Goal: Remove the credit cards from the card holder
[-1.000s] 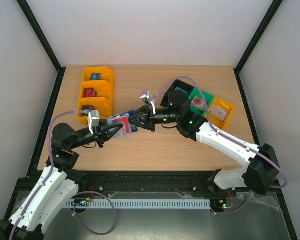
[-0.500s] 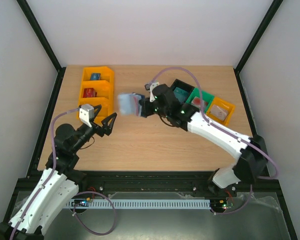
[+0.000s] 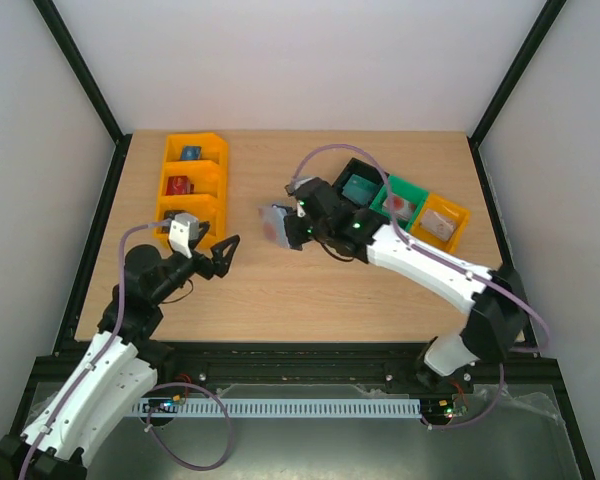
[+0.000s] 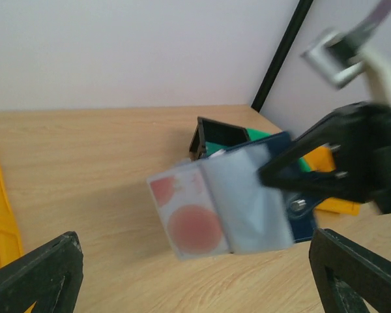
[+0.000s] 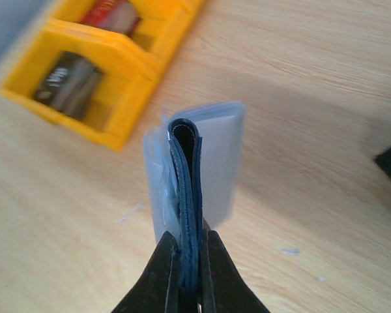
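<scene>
A wooden table carries two groups of bins. Just to the left of the left gripper, and reaching well beyond it, stands an orange bin with three compartments in a row. A blue item sits in the farthest, a red item in the middle, and a dark item in the nearest. To the right of the right gripper a black bin, a green bin and a yellow bin sit side by side. They hold a teal item, a red-and-white item and a pale item.
</scene>
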You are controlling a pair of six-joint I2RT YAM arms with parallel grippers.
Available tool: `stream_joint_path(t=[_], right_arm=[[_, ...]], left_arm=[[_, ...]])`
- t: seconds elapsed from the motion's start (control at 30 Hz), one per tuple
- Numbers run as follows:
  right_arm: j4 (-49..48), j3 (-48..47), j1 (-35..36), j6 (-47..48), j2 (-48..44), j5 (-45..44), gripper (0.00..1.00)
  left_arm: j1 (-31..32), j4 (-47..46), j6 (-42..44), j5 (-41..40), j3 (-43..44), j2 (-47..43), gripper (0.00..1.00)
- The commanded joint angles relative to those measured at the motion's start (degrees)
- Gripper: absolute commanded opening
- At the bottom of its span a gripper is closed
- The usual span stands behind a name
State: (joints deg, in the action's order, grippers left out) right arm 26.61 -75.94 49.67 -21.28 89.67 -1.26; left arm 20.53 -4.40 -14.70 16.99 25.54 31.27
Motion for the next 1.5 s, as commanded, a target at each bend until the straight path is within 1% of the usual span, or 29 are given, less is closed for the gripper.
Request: stream_joint_path(t=[0.0,0.1,0.17,0.2,0.27,0.33,0.47,0.57,0.67,0.73,0.83,0.87,0.97,1.07,1.13,1.2,1.27,1.37,1.47], right_arm=[[-15.31,7.45,-3.51,2.65,-9.57,22.68,0.02],[-23.06,13.13,-5.08,5.59,-14.37,37.99,0.02],[-26.0,14.94,-5.18,8.61,-16.88,47.67,0.02],[-27.04,15.56,-5.13,9.63,-18.03,51.03,0.02],[-27.22,15.85,-5.2,11.74,-19.68,55.09,0.02],[-24.79,15.12,-5.24,13.93,-20.22,57.76,0.02],[-21.08,13.96,-5.52,17.61,-20.38,63.96,0.02],[-17.83,13.62,-6.48,20.44,-21.17,65.41,0.02],[-15.83,12.97,-7.9,21.78,-22.23,66.99,0.02],[-13.91,11.88,-8.23,23.13,-22.85,67.61,0.02],[-9.19,10.18,-8.29,25.58,-23.54,66.71,0.02],[-8.5,9.72,-8.3,26.08,-23.71,66.66,0.02],[-7.15,9.33,-8.29,26.05,-24.41,66.82,0.02],[-7.04,9.55,-8.29,25.85,-25.27,66.67,0.02],[-8.44,10.09,-8.32,24.59,-25.77,66.21,0.02],[-10.53,11.08,-8.33,22.67,-25.5,65.86,0.02],[-11.71,11.49,-8.29,21.6,-24.5,66.21,0.02],[-13.72,11.71,-8.29,20.09,-23.6,67.02,0.02],[-17.79,12.64,-8.31,18.27,-23.71,67.73,0.02]], left_arm=[[-1.28,2.42,-1.57,1.71,-0.98,0.22,0.96],[-2.0,1.67,-0.02,8.55,-0.62,-0.42,0.99],[-2.47,0.56,0.85,14.75,-0.36,-0.91,0.99],[-2.63,0.02,0.98,17.86,-0.27,-1.35,1.0],[-2.83,-1.32,1.03,23.04,-0.27,-2.2,1.0],[-2.81,-2.64,1.14,27.18,-0.23,-2.96,1.0],[-2.98,-2.2,1.75,29.84,0.47,-3.35,0.94],[-3.61,0.54,4.35,31.78,1.72,-4.09,0.9],[-4.46,4.39,8.89,36.35,3.51,-5.3,0.88],[-5.22,6.64,10.72,39.18,4.69,-5.6,0.83],[-6.27,7.79,11.64,40.42,5.28,-5.5,0.74],[-6.56,7.53,11.78,40.85,5.19,-5.52,0.72],[-6.97,5.47,10.6,42.43,4.39,-5.15,0.69],[-7.0,3.77,9.89,43.75,3.72,-4.45,0.58],[-7.03,0.82,9.01,44.59,2.7,-4.16,0.5],[-6.68,-4.98,6.24,45.37,0.96,-3.9,0.48],[-5.76,-9.59,2.74,43.95,-0.02,-3.49,0.46],[-3.65,-11.18,2.69,42.82,-0.34,-2.83,0.45],[-1.33,-13.4,2.28,40.55,-1.64,-2.66,0.43]])
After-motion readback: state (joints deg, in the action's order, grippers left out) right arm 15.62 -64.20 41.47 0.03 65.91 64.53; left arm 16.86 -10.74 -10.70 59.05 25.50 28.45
